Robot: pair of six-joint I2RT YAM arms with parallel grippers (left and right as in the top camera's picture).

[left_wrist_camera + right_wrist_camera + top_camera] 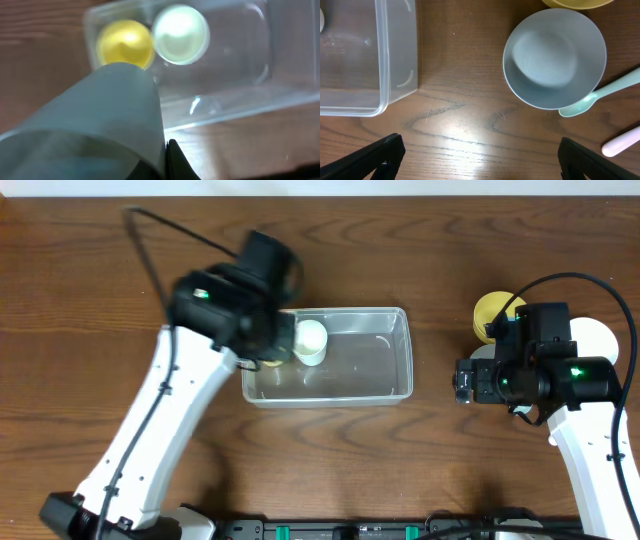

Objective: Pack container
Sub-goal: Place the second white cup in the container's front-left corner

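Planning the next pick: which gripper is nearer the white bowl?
Right. The right gripper hovers open close by the white bowl; the left gripper is far off, over the container.

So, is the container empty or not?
Not empty. A white cup and a yellow cup sit inside the container, at its left end.

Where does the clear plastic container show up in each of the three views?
Overhead: the container sits at centre, long side left to right.
Left wrist: the container fills the upper part, blurred.
Right wrist: one corner of the container shows at upper left.
Shared landmark: the brown wooden table under it.
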